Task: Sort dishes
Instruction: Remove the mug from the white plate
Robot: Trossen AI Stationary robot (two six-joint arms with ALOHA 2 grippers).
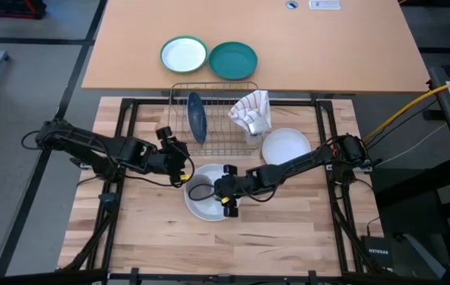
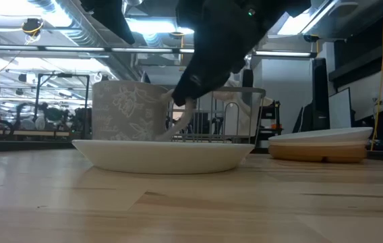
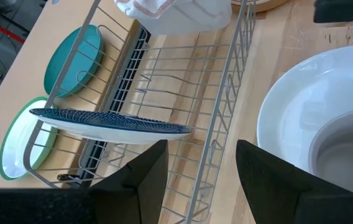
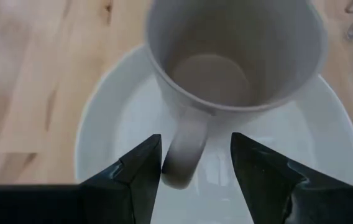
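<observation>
Right gripper [image 4: 192, 163] low over white bowl-plate [image 1: 207, 203] near front-centre of table [image 1: 288, 229], fingers part-open astride grey mug [image 4: 235, 59] handle, no contact evident, nothing held. Mug upright inside bowl-plate. Risk: closing on handle alone likely twists mug, tips it against bowl-plate rim or drags bowl-plate along; off-centre pinch could slip off curved handle. Lift may swing mug into left arm.

Left gripper [image 1: 179, 168] just beside bowl-plate on its rack-ward side, fingers open, empty. Close to right gripper: collision risk if both move at once.

Behind: wire dish rack [image 1: 223, 119] with dark blue plate [image 1: 196, 117] on edge and crumpled cloth [image 1: 253, 111] at one end; knock to rack could topple plate. White plate [image 1: 285, 146] stacked on tan plate [image 2: 323, 152] beside rack, right arm passing above.

Farthest: green-rimmed plate [image 1: 184, 55] and teal plate [image 1: 233, 59] on rear table, apart from work area.
</observation>
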